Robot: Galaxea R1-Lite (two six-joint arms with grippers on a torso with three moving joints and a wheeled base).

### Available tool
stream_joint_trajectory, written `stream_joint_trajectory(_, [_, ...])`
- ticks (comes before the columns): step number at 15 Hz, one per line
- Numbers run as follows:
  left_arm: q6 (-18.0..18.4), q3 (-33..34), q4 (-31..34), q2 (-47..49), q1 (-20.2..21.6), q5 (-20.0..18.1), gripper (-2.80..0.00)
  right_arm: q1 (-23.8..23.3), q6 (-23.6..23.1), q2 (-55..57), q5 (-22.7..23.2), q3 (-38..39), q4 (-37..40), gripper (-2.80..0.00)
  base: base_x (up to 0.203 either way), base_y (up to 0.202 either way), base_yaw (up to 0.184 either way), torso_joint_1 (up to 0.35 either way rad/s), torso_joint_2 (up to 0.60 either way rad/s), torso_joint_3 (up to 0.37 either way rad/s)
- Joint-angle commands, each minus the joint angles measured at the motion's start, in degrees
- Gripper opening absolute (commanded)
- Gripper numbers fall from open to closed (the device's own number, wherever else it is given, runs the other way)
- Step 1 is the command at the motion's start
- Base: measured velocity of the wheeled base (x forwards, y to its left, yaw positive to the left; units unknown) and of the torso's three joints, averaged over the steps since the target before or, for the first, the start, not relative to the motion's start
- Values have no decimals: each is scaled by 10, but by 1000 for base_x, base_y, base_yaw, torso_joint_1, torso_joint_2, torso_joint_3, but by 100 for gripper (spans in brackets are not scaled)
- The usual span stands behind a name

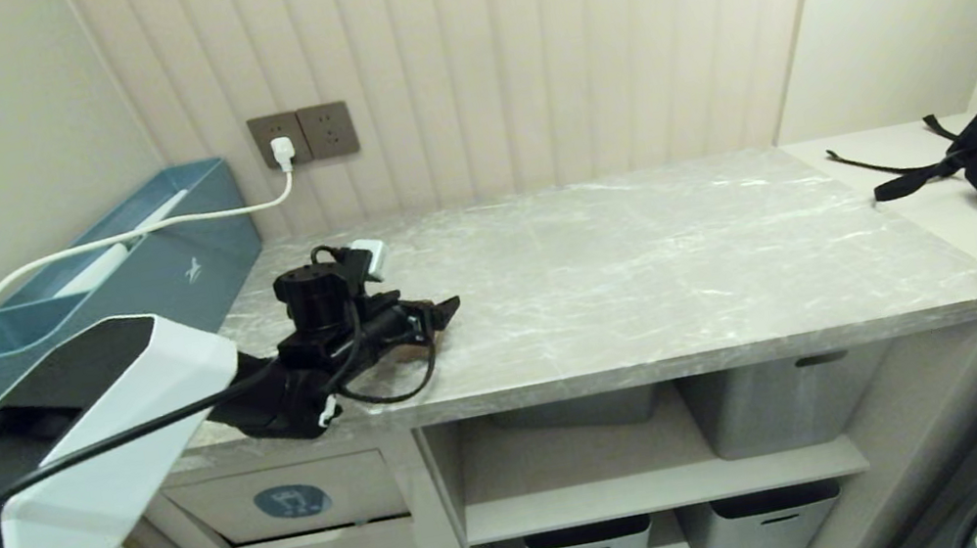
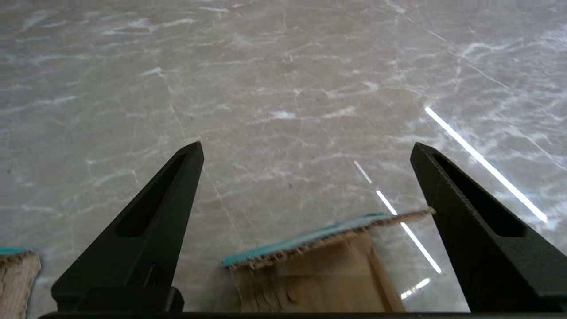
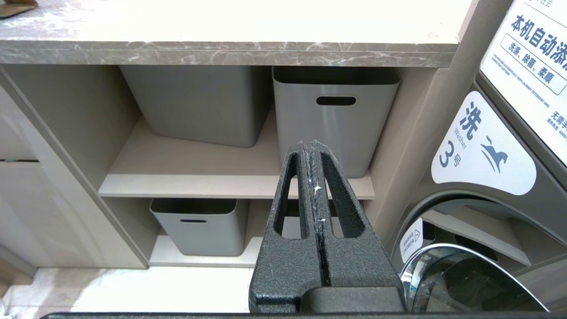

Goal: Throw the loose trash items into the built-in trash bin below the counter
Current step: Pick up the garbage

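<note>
Left pincer (image 2: 305, 150) low over the tabletop (image 1: 646, 267), fingers spread wide, gripping nothing; one cardboard scrap (image 2: 319, 270) lies between them, a second (image 2: 15, 279) beside; right pincer (image 3: 310, 146) closed, facing shelves.

From the head camera I look forward and down across the counter (image 1: 646, 267), with its front edge, the bin (image 1: 291, 501) flap and the tubs (image 1: 774, 405) on the shelves beneath all in frame. My left wrist camera sits very close over the slab, peering out between the spread fingers (image 2: 150, 221) at the marble and a scrap (image 2: 319, 274) right below the lens. The right wrist camera hangs above counter height and well back, facing the shelves at a downward slant past its closed fingers (image 3: 316, 212). All three share the counter; a brown bit at the right wrist view's corner may be a scrap too.
</note>
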Motion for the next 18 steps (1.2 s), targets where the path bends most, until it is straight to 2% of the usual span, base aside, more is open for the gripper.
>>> stream_joint_trajectory(1, [-1, -18, -3, 18, 0, -1, 0, 0, 0, -1, 0, 0, 0, -280, 0, 0, 0, 0, 0, 0])
stream_joint_trajectory(4, [-4, -33, -3, 27, 0, -1, 0, 0, 0, -1, 0, 0, 0, -280, 0, 0, 0, 0, 0, 0])
stream_joint_trajectory(5, [-4, -34, -3, 28, 0, -1, -280, 0, 0, -1, 0, 0, 0, -280, 0, 0, 0, 0, 0, 0])
stream_joint_trajectory(9, [-14, -51, -3, 37, 2, -2, -280, 0, 0, -1, 0, 0, 0, -280, 0, 0, 0, 0, 0, 0])
stream_joint_trajectory(13, [-30, -48, -3, 34, 2, -2, -280, 0, 0, -1, 0, 0, 0, -280, 0, 0, 0, 0, 0, 0])
stream_joint_trajectory(18, [-34, -39, -3, 11, 2, -2, -280, 0, 0, -1, 0, 0, 0, -280, 0, 0, 0, 0, 0, 0])
